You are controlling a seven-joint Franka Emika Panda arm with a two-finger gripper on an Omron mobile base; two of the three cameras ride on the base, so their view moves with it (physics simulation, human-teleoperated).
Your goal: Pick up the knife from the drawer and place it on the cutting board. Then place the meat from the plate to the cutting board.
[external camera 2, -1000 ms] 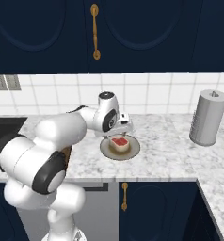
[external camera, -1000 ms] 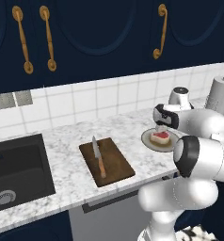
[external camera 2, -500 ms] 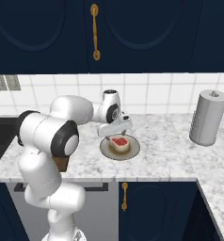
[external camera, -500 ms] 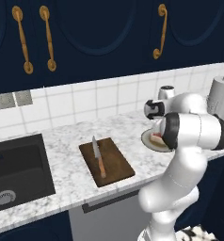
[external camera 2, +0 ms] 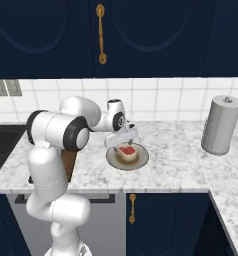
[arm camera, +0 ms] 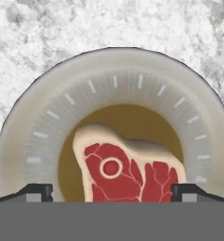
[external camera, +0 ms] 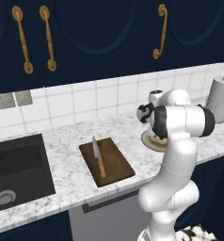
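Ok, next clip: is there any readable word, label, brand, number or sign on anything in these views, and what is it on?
None can be read in any view.
Pale beige-grey round plate: short pale tick marks around the rim, a pattern, not lettering.
Grey cylindrical paper-towel roll: plain, no label.
Two grey wall outlet plates: blank.
Dark brown wooden cutting board and wooden-handled knife: no marks.
Navy cupboard doors: only gold handles.

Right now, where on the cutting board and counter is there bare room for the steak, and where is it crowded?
The cutting board has a bare strip on its right side, beside the knife that lies along its left. Bare marble runs between the plate and the paper towel roll, and between the board and the sink. It is crowded at the plate, where the open gripper hovers over the meat.
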